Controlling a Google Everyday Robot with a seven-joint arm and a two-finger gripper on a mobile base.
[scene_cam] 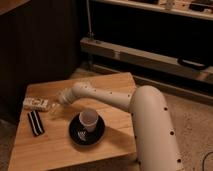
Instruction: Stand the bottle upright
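Wooden table (116, 83): a pale top was seen, with the small things gathered on its left half.
Gripper (55, 107): it was placed low over the left part of the table, at the tip of the arm and just right of the bottle.
Gripper opening: the jaws were held wide apart, and nothing was gripped between them.
Gripper contact: it was set very close to the bottle's right end; whether that end was touched could not be told.
Bottle (36, 103): it was laid on its side near the table's left edge, with its length running left to right.
Arm (112, 98): a white arm dotted with dark spots was stretched from the near right across the table to the left.
Striped bar (35, 123): it was laid flat just nearer than the bottle, apart from it.
Plate (74, 137): a black plate was set near the table's near edge, right of the bar.
Cup (88, 119): a white cup was stood upright on the plate.
Counts: one gripper, one arm, one bottle, one striped bar, one plate, one cup and one table were counted.
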